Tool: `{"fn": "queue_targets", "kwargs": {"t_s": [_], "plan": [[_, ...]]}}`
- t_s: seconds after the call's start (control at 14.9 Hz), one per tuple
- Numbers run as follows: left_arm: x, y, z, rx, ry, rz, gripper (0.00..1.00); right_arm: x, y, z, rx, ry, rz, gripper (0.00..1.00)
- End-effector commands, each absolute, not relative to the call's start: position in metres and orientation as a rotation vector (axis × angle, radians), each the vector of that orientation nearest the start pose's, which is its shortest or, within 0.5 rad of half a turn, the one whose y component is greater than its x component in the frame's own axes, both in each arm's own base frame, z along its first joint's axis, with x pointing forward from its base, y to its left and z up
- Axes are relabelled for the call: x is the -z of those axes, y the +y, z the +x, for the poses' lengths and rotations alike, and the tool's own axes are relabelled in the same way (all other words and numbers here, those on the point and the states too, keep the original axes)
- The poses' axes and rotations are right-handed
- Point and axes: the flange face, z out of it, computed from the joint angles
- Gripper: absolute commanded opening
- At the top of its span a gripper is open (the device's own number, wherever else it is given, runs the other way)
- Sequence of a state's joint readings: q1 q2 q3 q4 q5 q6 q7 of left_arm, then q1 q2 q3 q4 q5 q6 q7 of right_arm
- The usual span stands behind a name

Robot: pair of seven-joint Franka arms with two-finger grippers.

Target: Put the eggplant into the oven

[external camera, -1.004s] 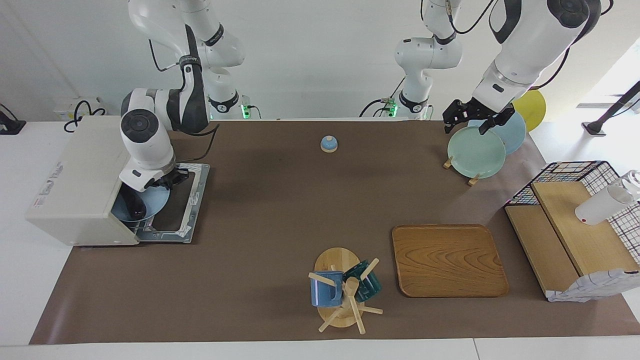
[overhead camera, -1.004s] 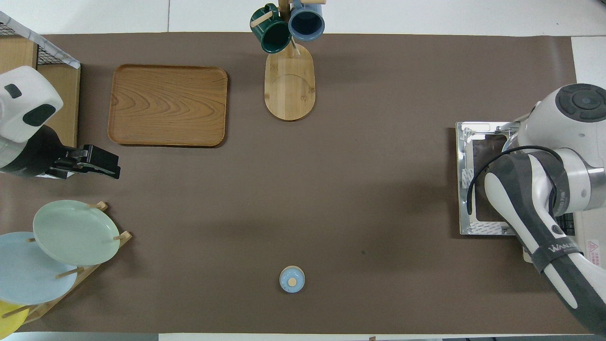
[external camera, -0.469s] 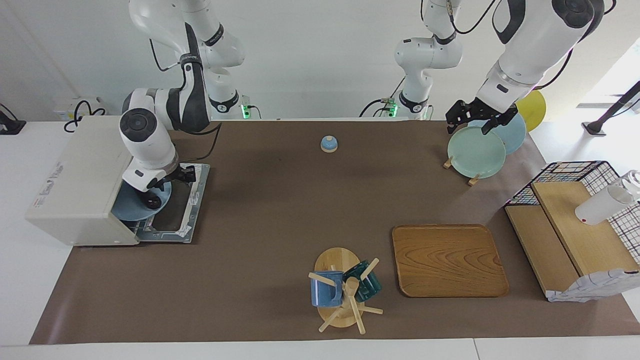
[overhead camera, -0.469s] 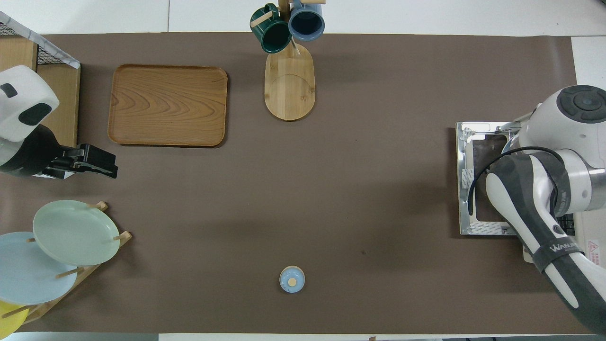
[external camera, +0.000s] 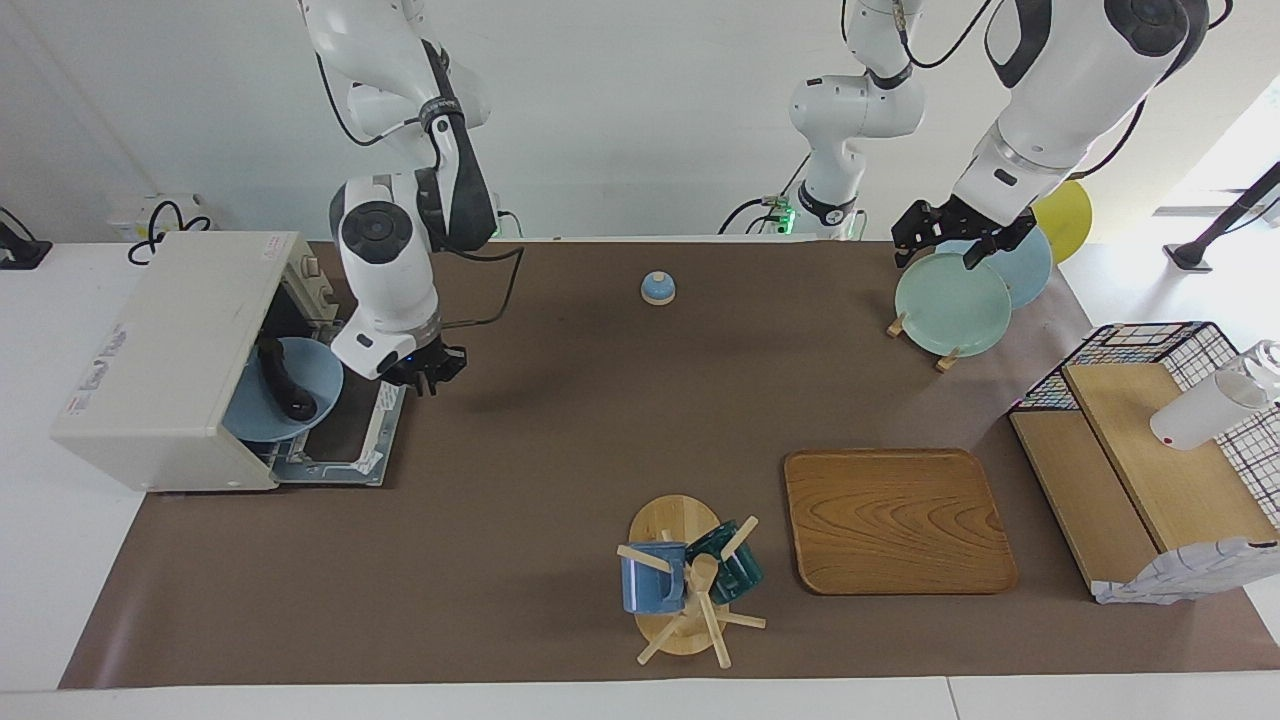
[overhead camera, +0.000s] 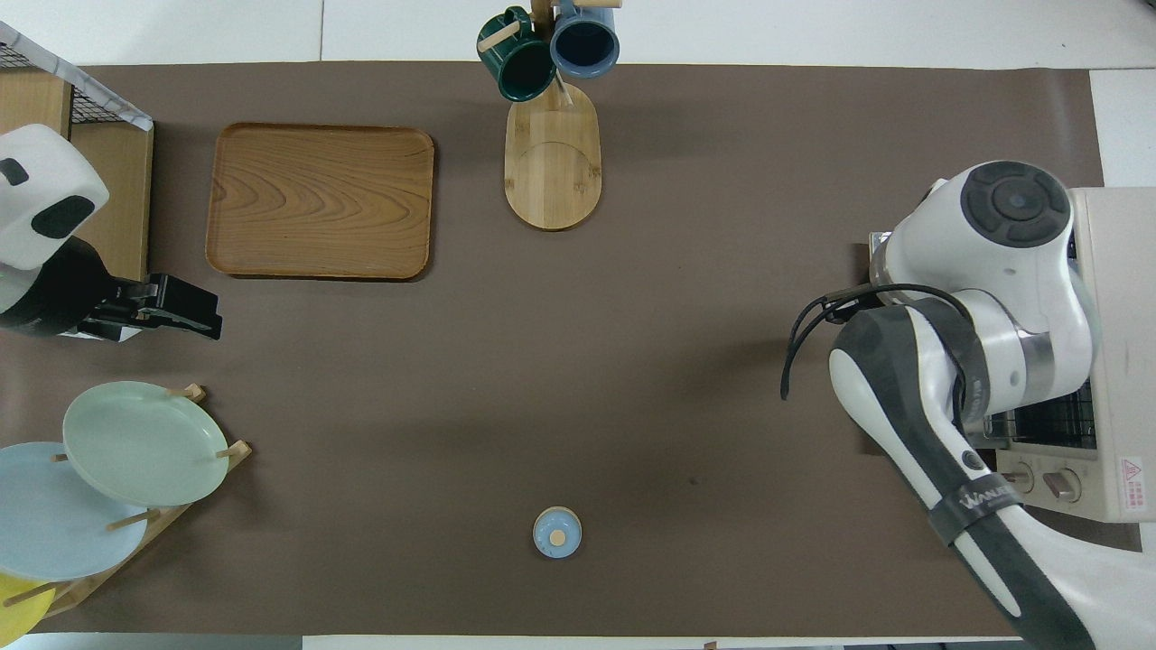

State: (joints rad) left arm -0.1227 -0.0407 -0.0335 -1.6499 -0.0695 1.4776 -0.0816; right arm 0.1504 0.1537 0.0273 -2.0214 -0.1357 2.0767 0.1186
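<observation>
The brown table mat (external camera: 560,420) spreads under everything, and at the right arm's end of it sits the oven (external camera: 165,360), cream-white, its drop-down door (external camera: 345,440) lying flat and open on the mat. Half inside the oven's mouth sits a blue plate (external camera: 315,385), and there's the eggplant (external camera: 280,378), dark and glossy, lying on that plate, one end inside the oven and the other out over the opening.

Toward the left arm's end, a wooden tray (external camera: 898,520) lies flat, with a wood-and-wire shelf rack (external camera: 1150,470) beside it. Farther from the robots than the tray's middle stands the mug tree (external camera: 690,585), a blue mug and a green mug hanging on it. Near the robots, a plate rack (external camera: 950,300) holds pale green, blue and yellow plates on edge.

The right gripper (external camera: 428,372) hangs just beside the open door, above its edge, carrying nothing; whether its fingers are apart I can't make out. The left gripper (external camera: 950,235) waits high between the plate rack and the shelf rack, fingers spread, empty.

Smallest of all, a little blue bell (external camera: 657,288) sits alone near the robots.
</observation>
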Motion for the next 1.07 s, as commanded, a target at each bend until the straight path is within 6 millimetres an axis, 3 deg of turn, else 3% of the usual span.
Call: {"fn": "queue_targets", "kwargs": {"t_s": [0.0, 0.33, 0.67, 0.8, 1.0], "plan": [[-0.607, -0.086, 0.516, -0.222, 0.11, -3.167, 1.0, -0.334, 0.086, 0.566, -0.151, -0.154, -3.245, 0.0], [-0.607, -0.086, 0.516, -0.222, 0.11, -3.167, 1.0, -0.308, 0.074, 0.551, -0.195, -0.161, -3.26, 0.0], [-0.607, -0.087, 0.516, -0.222, 0.112, -3.167, 1.0, -0.302, 0.06, 0.546, -0.217, -0.194, -3.304, 0.0], [-0.607, -0.086, 0.516, -0.222, 0.11, -3.167, 1.0, -0.3, 0.045, 0.544, -0.229, -0.167, -3.314, 0.0], [-0.607, -0.087, 0.516, -0.222, 0.112, -3.167, 1.0, -0.299, 0.044, 0.543, -0.24, -0.175, -3.316, 0.0]]}}
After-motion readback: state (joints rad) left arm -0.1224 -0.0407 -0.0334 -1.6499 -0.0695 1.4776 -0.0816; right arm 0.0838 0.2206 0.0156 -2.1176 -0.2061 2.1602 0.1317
